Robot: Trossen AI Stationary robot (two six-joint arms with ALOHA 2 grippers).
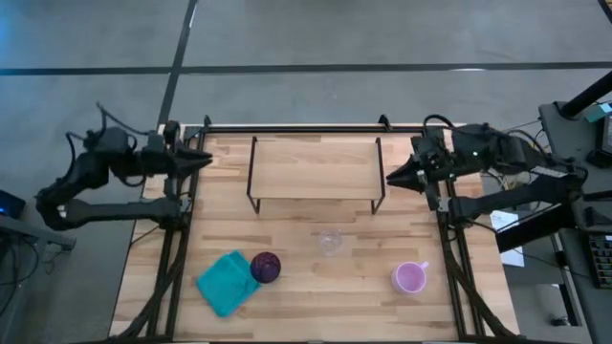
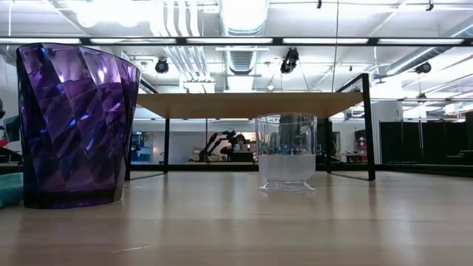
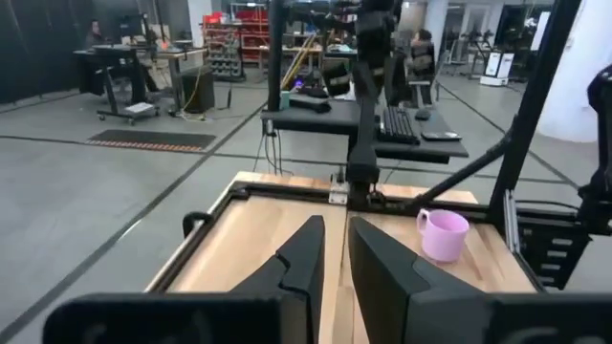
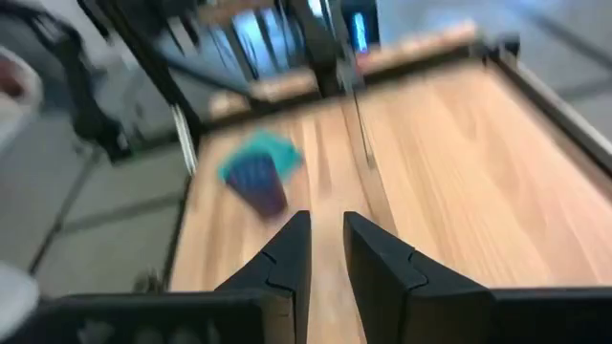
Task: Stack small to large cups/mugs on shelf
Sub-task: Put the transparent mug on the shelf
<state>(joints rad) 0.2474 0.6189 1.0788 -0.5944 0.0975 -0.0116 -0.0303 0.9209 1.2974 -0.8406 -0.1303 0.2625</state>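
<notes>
Both arms move near the back corners of the counter, nothing held, all three vessels on the counter.

The left pincer is just beside the shelf's left end, fingers a narrow slit apart and empty; the right pincer is at the shelf's right end, likewise slightly parted, though its wrist view is blurred. The shelf carries nothing. In front of it stands the clear glass; the purple cup touches the teal cloth at front left; the pink mug stands front right, well apart.
</notes>
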